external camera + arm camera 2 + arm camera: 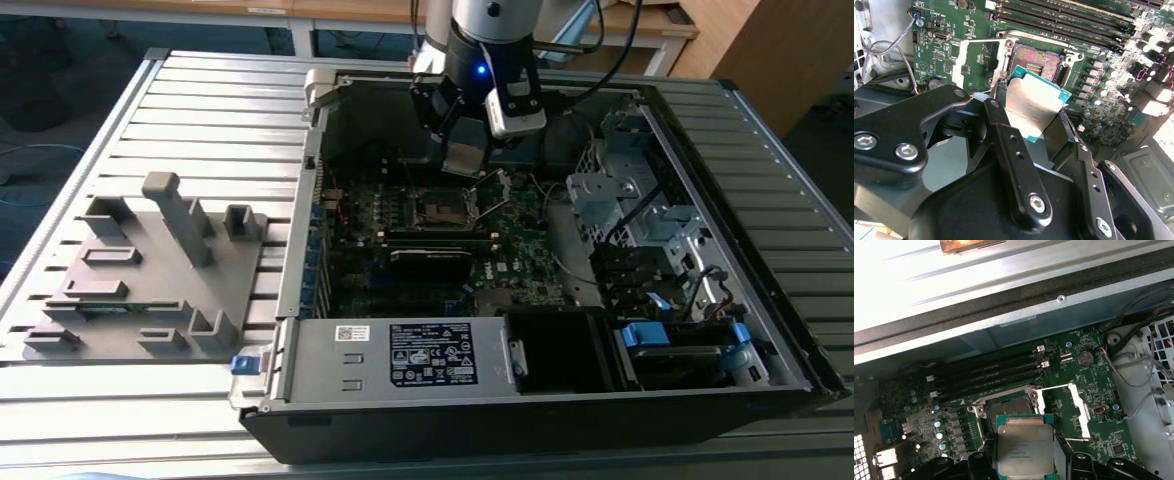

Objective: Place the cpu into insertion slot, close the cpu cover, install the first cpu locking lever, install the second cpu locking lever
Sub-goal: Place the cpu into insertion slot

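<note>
- The cpu (1035, 107) hangs pinched by two opposite edges in the end effector (1033, 122), dull metal top towards the wrist cameras, just above the motherboard and near the insertion slot (1036, 62) but not in it
- In the first wrist view the cpu (1025, 447) overlaps one edge of the insertion slot (1008, 407), so I judge the two are not yet lined up
- Main risk: the chip goes down skewed or off-centre, lands on the silver rim and bends the socket contacts; the cause would be a small offset or a slight turn in the grasp
- Second risk: the hold is only on thin edges, so a knock could make the chip slip or tip between the fingers (1004, 145)
- The cpu cover (979, 60) is swung open and lies back beside the socket, clear of the recess; the fingers pass close to it, and a brush against the frame could nudge the chip
- Beyond the socket run the long black memory slots (989, 372), and a row of capacitors (941, 435) stands near its other side, leaving little room for the fingers
- Loose cables (1134, 370) lie by the board's edge, apart from the socket
- In the exterior view the end effector (467, 150) reaches into the open computer case (400, 350), whose walls hem the arm; a grey fixture (147, 270) sits on the table (200, 100) towards the edge at the exterior view's left, well apart
</note>
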Available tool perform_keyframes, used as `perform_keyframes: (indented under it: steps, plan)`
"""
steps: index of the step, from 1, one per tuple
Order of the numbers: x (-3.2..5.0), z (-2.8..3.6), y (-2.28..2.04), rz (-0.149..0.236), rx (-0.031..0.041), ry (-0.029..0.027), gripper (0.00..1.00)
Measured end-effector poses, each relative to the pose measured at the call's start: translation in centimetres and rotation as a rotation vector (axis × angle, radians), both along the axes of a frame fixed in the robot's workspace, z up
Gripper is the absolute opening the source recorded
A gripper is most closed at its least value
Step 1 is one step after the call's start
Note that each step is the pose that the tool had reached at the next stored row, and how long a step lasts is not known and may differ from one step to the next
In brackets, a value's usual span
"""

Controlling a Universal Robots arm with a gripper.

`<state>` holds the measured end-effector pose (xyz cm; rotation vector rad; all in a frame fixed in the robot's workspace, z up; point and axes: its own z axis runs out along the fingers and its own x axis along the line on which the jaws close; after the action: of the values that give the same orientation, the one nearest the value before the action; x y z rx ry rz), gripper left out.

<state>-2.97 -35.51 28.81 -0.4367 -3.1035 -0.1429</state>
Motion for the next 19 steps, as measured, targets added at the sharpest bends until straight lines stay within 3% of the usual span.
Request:
perform_keyframes:
  steps: [5, 6, 8, 19]
  plan:
    - [0.0, -0.06, 0.0, 0.0, 0.0001, -0.0002, 0.54]
    - [0.0, -0.53, 0.0, 0.0, -0.0061, 0.0, 0.54]
    - [0.0, -0.69, 0.0, 0.0, -0.0077, 0.0001, 0.54]
    - [0.0, -1.0, 0.0, -0.006, -0.01, -0.0001, 0.54]
